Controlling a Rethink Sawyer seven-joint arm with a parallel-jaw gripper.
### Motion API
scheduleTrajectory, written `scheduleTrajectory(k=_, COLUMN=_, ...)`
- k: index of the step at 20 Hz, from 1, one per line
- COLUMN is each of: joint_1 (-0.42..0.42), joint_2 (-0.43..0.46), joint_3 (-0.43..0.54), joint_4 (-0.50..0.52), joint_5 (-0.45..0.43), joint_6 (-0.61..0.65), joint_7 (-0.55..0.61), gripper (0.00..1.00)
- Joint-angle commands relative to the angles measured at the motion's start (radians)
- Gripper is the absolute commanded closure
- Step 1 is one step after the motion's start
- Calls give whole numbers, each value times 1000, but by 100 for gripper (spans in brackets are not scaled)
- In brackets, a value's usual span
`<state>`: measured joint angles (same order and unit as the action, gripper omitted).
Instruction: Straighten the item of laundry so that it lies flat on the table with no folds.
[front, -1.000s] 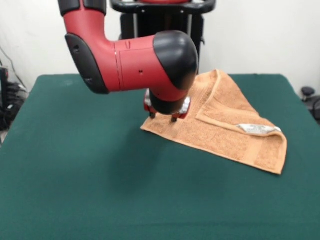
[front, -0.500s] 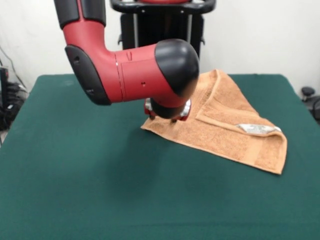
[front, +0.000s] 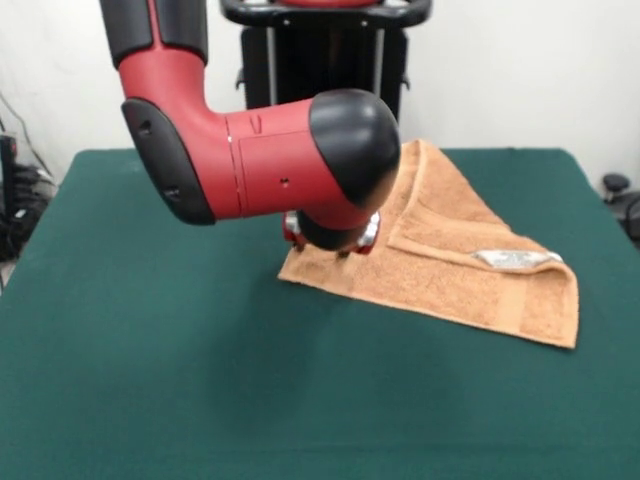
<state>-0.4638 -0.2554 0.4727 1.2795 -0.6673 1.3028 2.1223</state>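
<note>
The orange-tan towel (front: 440, 285) lies on the green table (front: 150, 360), right of centre. It is folded: an upper flap (front: 450, 215) lies doubled over the lower layer, with a diagonal fold edge. Its white tag (front: 512, 258) shows near the right side. My gripper (front: 322, 250) is down on the towel's left corner, under the arm's black wrist, which hides most of it. The tips that show stand apart, so it looks open, touching the cloth.
The red and black arm (front: 250, 150) hangs over the table's far middle. The robot's black pedestal (front: 320, 50) stands behind the table. Cables and gear lie off the table's left edge (front: 15, 200).
The gripper has moved slightly, staying down at the towel's left corner. The towel has shifted slightly, its left corner a little nearer the camera.
</note>
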Motion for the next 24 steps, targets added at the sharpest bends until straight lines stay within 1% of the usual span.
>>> scheduleTrajectory(k=1, joint_1=-7, joint_2=-10, joint_3=88, joint_4=-294, joint_5=-176, joint_6=-399, joint_7=-197, gripper=0)
scheduleTrajectory(k=6, joint_1=-7, joint_2=-29, joint_3=89, joint_4=-285, joint_5=-167, joint_6=-356, joint_7=-206, gripper=0)
scheduleTrajectory(k=10, joint_1=-3, joint_2=-34, joint_3=75, joint_4=-279, joint_5=-160, joint_6=-364, joint_7=-206, gripper=0)
scheduleTrajectory(k=13, joint_1=0, joint_2=-39, joint_3=70, joint_4=-284, joint_5=-147, joint_6=-351, joint_7=-228, gripper=0)
scheduleTrajectory(k=18, joint_1=4, joint_2=-26, joint_3=50, joint_4=-264, joint_5=-146, joint_6=-412, joint_7=-196, gripper=0)
scheduleTrajectory(k=19, joint_1=-1, joint_2=-31, joint_3=47, joint_4=-249, joint_5=-138, joint_6=-418, joint_7=-187, gripper=0)
scheduleTrajectory(k=20, joint_1=1, joint_2=-37, joint_3=36, joint_4=-217, joint_5=-134, joint_6=-440, joint_7=-151, gripper=0)
scheduleTrajectory(k=21, joint_1=1, joint_2=-60, joint_3=15, joint_4=-160, joint_5=-129, joint_6=-469, joint_7=-93, gripper=0)
scheduleTrajectory(k=22, joint_1=16, joint_2=-97, joint_3=-17, joint_4=-81, joint_5=-128, joint_6=-511, joint_7=-2, gripper=0)
scheduleTrajectory(k=24, joint_1=30, joint_2=-163, joint_3=-58, joint_4=49, joint_5=-107, joint_6=-555, joint_7=113, gripper=0)
